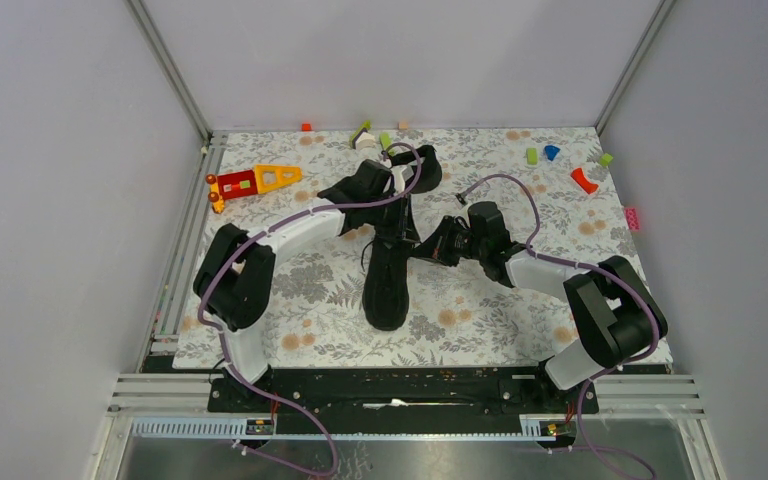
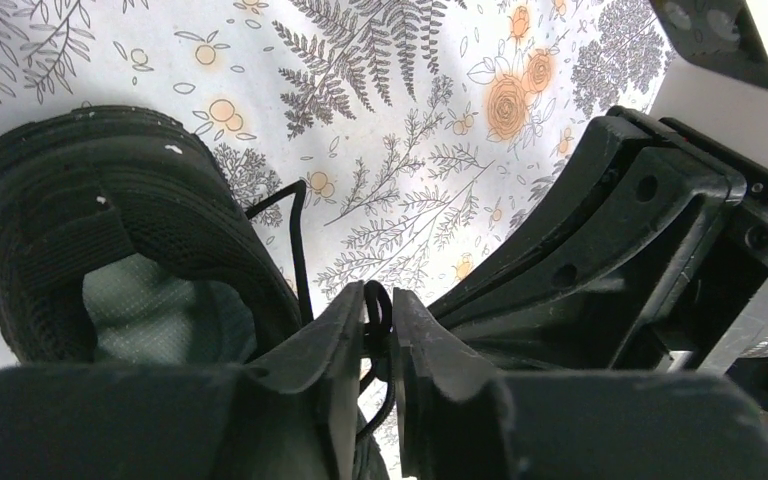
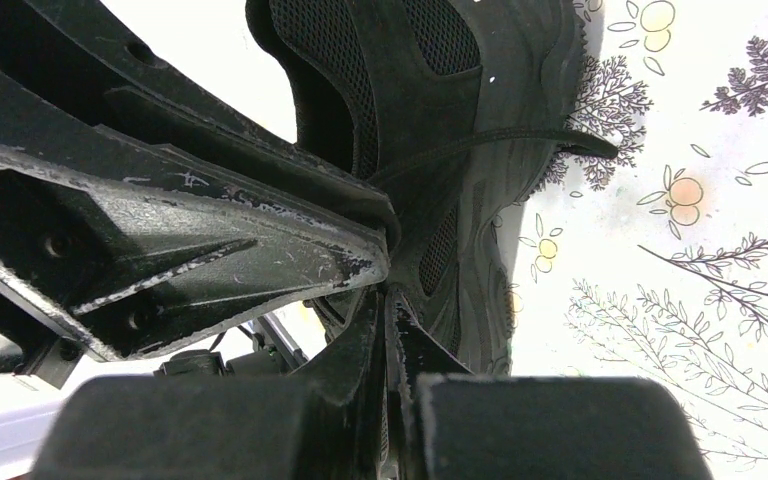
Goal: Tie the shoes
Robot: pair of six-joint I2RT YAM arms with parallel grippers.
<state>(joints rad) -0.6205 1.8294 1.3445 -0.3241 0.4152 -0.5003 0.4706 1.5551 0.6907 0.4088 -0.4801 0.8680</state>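
Left wrist view: left tool (image 2: 380, 330) clamps a lace (image 2: 298, 250); right tool (image 3: 388, 300) pinched together.

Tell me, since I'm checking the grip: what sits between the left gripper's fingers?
A loop of thin black lace stands between the left gripper's fingers, beside the shoe; the left wrist view shows it.

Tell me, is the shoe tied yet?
Not yet. No bow shows on the shoe. Right now the left gripper has a loop of lace between its fingers, and the right gripper is shut tight beside the shoe, seemingly pinching lace too. Knotting is left.
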